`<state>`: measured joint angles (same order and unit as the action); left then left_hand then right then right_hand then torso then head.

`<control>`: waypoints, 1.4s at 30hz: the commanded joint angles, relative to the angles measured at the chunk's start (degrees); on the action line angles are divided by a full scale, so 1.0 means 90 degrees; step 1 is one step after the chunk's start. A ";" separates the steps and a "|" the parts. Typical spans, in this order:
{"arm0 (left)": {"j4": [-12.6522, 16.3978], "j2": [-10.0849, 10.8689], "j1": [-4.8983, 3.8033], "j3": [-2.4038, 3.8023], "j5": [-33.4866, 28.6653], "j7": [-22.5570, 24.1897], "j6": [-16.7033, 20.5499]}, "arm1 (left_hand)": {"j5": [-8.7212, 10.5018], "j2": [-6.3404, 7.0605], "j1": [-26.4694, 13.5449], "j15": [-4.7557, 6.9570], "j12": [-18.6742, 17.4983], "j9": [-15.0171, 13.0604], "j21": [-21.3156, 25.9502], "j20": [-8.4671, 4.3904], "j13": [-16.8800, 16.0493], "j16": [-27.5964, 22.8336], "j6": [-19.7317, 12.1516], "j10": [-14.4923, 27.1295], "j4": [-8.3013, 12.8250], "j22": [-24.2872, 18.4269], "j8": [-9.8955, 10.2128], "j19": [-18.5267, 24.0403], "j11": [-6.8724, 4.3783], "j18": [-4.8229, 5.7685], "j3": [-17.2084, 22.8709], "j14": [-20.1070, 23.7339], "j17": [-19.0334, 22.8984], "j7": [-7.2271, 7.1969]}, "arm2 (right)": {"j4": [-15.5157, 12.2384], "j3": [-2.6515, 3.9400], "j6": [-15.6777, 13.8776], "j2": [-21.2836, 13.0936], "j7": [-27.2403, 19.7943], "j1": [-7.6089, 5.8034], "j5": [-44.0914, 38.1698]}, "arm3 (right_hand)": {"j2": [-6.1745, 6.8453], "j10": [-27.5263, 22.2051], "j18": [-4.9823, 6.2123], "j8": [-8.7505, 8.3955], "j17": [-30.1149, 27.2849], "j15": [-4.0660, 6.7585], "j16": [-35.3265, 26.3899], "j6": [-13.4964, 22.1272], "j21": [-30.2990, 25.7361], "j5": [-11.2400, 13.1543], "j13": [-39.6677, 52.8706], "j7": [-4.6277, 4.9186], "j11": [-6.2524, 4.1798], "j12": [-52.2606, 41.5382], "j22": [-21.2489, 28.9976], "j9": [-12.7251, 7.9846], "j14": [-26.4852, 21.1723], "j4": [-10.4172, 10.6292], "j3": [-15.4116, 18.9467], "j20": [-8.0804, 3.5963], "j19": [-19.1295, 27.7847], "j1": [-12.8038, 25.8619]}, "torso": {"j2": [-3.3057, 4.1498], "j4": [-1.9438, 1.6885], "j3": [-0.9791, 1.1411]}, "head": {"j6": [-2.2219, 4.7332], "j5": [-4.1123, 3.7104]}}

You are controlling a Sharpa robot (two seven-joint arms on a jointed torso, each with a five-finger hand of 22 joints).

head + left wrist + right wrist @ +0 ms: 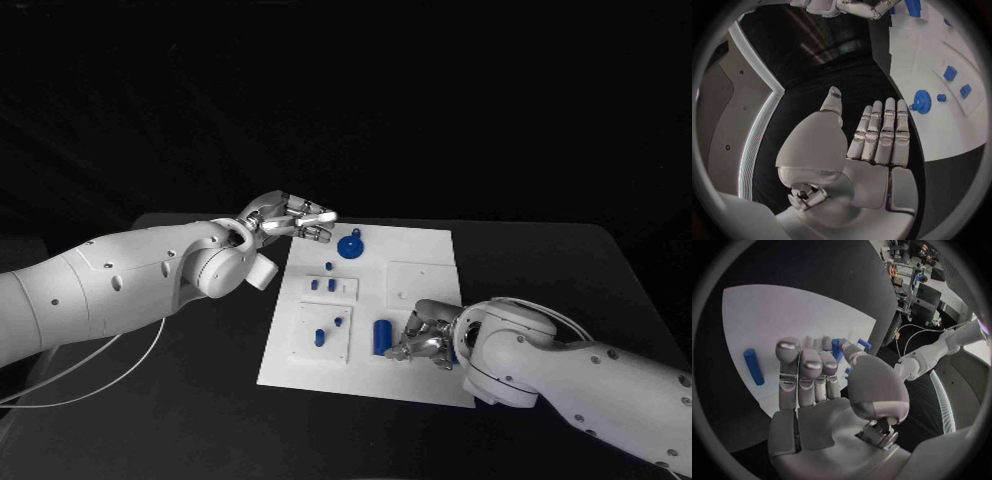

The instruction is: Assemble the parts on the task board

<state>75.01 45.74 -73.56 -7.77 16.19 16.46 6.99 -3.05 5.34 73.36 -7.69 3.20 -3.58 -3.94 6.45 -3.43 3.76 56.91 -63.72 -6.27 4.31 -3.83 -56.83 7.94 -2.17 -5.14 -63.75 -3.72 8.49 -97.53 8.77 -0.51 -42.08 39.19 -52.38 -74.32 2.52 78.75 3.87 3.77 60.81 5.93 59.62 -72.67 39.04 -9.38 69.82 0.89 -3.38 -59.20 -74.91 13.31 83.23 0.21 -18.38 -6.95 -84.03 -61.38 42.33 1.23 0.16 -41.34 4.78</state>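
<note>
Head view: right hand hovering over task board near edge, fingers curled beside blue cylinder, grip uncertain. Left hand spread, empty, near round blue part. Likely pick-up step; next needs secure pinch. Cylinder lies flat, long axis front-to-back.

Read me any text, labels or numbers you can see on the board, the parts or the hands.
None readable. The task board is plain white with no print that shows, the blue parts carry no markings, and the left hand and right hand show no lettering. Equipment in the background of the right wrist view is too small and blurred to read.
</note>
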 commanded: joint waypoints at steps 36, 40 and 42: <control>0.0000 0.0034 -0.0003 -0.0004 0.0003 0.0111 0.0035 | 0.0039 -0.0117 0.0033 -0.0001 0.0020 -0.0008 -0.0049 0.0032 0.0000 -0.0026 0.0023 0.0011 0.0054 -0.0001 0.0013 -0.0005 0.0000 0.0008 -0.0014 -0.0012 0.0001 0.0028 | -0.0098 0.0746 -0.0187 -0.0809 -0.0633 0.0100 0.0615 | 0.0543 -0.0002 -0.0055 -0.0015 -0.0075 -0.0019 -0.0043 0.0268 -0.0038 0.0014 0.0010 0.0116 0.0076 -0.0019 -0.0052 -0.0052 0.0005 0.0077 0.0379 -0.0011 -0.0329 -0.0495 | -0.0001 0.0015 0.0008 | 0.0111 -0.0088; 0.0023 0.0038 -0.0002 -0.0006 -0.0024 0.0163 0.0105 | 0.0039 -0.0144 0.0028 0.0025 0.0023 -0.0009 -0.0072 0.0010 -0.0002 -0.0020 0.0052 -0.0057 0.0096 0.0009 0.0010 -0.0054 -0.0022 0.0002 -0.0031 -0.0095 -0.0003 0.0020 | 0.0126 0.0924 0.0102 -0.1061 -0.0557 0.0098 0.0783 | 0.0464 -0.0017 -0.0072 -0.0008 -0.0094 -0.0001 -0.0064 0.0170 -0.0049 0.0014 -0.0022 0.0062 0.0047 0.0015 -0.0057 0.0140 -0.0002 -0.0128 0.0487 -0.0027 -0.0324 -0.0570 | -0.0002 0.0012 0.0003 | 0.0143 -0.0151; 0.0035 0.0045 -0.0002 -0.0007 -0.0039 0.0180 0.0135 | 0.0039 -0.0164 0.0021 0.0045 0.0021 -0.0009 -0.0094 -0.0010 -0.0001 -0.0018 0.0077 -0.0128 0.0127 0.0018 0.0010 -0.0099 -0.0044 -0.0002 -0.0049 -0.0156 -0.0005 0.0010 | 0.0214 0.0956 0.0212 -0.1142 -0.0494 0.0098 0.0792 | 0.0451 -0.0021 -0.0077 -0.0014 -0.0089 0.0008 -0.0060 0.0137 -0.0064 0.0031 -0.0029 0.0044 0.0028 0.0021 -0.0057 0.0281 0.0001 -0.0157 0.0499 -0.0035 -0.0325 -0.0567 | 0.0000 0.0013 0.0000 | 0.0149 -0.0167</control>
<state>75.10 46.14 -73.56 -7.85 16.21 16.69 7.33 -3.05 4.53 73.60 -7.26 3.20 -3.58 -4.62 6.42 -3.43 3.76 57.28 -64.60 -5.54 4.39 -3.82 -57.49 7.56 -2.18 -5.57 -64.83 -3.71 8.54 -95.93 17.35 -1.27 -52.16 35.41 -51.58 -69.14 6.79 78.73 3.89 3.77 60.01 5.91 59.41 -71.16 38.80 -9.32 69.58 1.29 -2.97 -59.19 -74.91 15.80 83.22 -0.95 -13.71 -6.95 -84.03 -66.22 42.31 1.36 0.24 -40.11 3.55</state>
